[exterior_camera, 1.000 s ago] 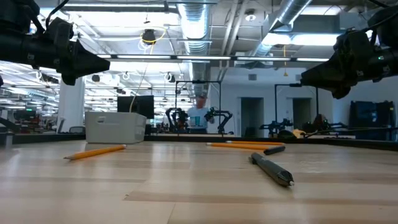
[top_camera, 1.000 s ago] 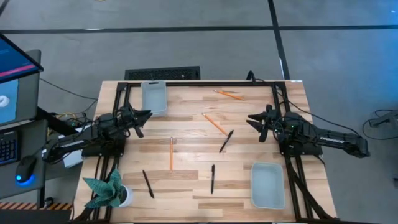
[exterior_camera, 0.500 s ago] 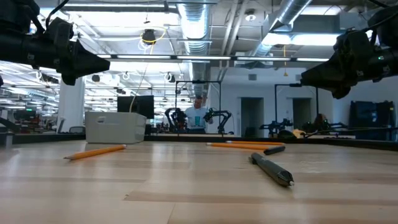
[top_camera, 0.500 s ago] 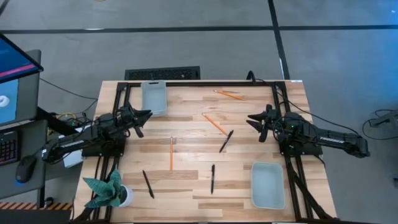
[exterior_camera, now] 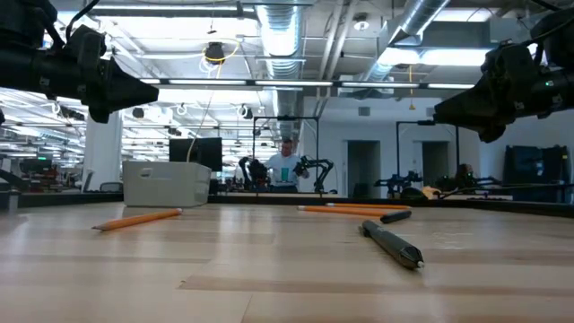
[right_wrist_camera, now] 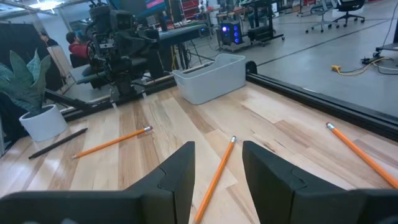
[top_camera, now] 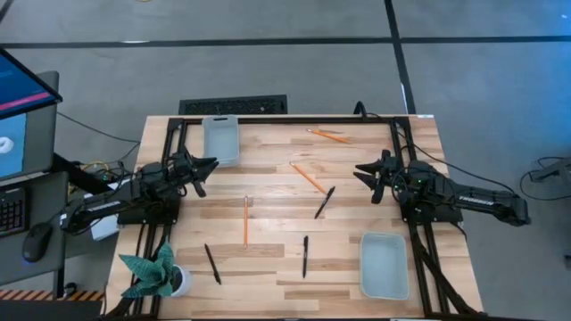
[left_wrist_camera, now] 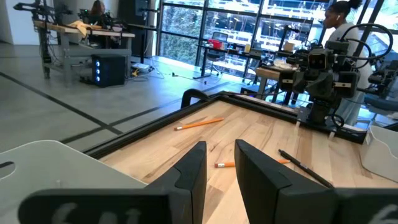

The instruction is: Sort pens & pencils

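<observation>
Near edge: two black pens lie close to the front of the table, the left pen (top_camera: 212,264) beside a potted plant (top_camera: 159,275) and the middle pen (top_camera: 304,255) left of the near-right bin (top_camera: 384,265), which looks empty.
Middle band: a pencil (top_camera: 245,221) lies lengthwise at centre-left; the third pen (top_camera: 325,202) lies slanted, just beside the lower tip of the slanted pencil (top_camera: 308,176).
Left gripper (top_camera: 207,166): hovers above the left edge, fingers (left_wrist_camera: 189,169) parted by a narrow gap, holding nothing.
Right gripper (top_camera: 364,169): hovers above the right edge, fingers (right_wrist_camera: 176,171) parted somewhat wider, also empty.
Far edge: the far pencil (top_camera: 328,135) lies near the back rail; the far-left bin (top_camera: 220,139) sits in that corner.
Step in hand: nothing is sorted yet, so I judge a first pick is due (the third pen is nearest the right arm).
Doing it well: come straight down with the fingers across the barrel, clear of the neighbouring pencil tip, and grip mid-length.
Hard to tell: which bin takes which kind; the low view shows only some sticks.
</observation>
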Robot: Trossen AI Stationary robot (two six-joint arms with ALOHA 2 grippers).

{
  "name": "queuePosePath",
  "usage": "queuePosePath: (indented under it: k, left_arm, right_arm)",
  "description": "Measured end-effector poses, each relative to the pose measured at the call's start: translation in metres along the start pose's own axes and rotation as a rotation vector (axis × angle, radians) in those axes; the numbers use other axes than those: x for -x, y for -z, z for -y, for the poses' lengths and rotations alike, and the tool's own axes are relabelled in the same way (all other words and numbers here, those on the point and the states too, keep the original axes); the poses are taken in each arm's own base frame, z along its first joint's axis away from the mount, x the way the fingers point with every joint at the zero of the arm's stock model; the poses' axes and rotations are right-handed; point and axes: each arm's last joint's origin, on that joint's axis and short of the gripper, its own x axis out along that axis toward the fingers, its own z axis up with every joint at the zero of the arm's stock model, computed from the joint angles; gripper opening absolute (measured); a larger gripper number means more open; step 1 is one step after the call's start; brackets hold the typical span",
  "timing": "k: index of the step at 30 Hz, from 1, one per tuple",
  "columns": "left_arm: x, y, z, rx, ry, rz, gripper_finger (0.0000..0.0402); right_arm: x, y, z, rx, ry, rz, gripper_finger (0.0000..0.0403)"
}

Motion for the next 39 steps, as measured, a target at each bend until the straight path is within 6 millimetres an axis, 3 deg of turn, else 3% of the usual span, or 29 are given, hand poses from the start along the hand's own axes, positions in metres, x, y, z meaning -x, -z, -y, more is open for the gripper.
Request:
queuePosePath:
  k: [5, 13, 16, 29, 39]
  left_arm:
    - [0.0, 0.0, 0.0, 0.001, 0.0, 0.0, 0.0073]
    - [0.0, 0.0, 0.0, 0.013, 0.0, 0.001, 0.0073]
    - [0.0, 0.0, 0.0, 0.011, 0.0, 0.001, 0.0073]
    - [0.0, 0.0, 0.0, 0.005, 0.0, 0.001, 0.0073]
    - [0.0, 0.0, 0.0, -0.002, 0.0, 0.001, 0.0073]
  right_arm:
    - [0.0, 0.0, 0.0, -0.009, 0.006, 0.002, 0.0157]
    - [0.0, -0.01, -0.001, -0.341, -0.024, 0.098, 0.0157]
    - [0.002, -0.016, -0.002, -0.391, -0.037, 0.117, 0.0157]
    - [0.011, -0.09, -0.015, -0.146, -0.048, 0.244, 0.0157]
    - [-0.017, -0.151, -0.026, 0.024, 0.005, 0.21, 0.0157]
